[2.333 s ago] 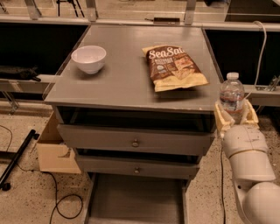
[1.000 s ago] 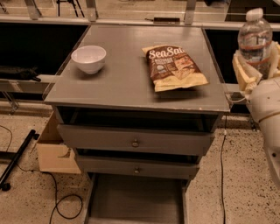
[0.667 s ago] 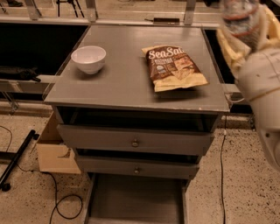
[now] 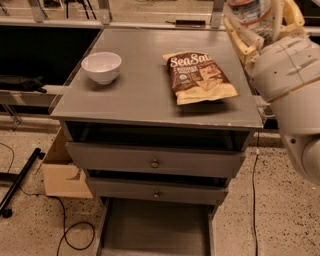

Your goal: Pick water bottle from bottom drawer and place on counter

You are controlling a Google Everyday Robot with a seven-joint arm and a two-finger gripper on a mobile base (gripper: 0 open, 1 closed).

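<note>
The gripper is up at the top right, fingers clamped around the bottle, which is partly cut off by the frame edge. It hangs near the counter's front right corner. A white bowl and a chip bag sit on the counter. The bottom drawer is pulled out.

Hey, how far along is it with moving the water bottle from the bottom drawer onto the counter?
Done: the bottom drawer is open and the water bottle is out of it. In hand: the tool grips the bottle, raised near the right front corner of the counter. Left: set it down on the counter and release.
</note>
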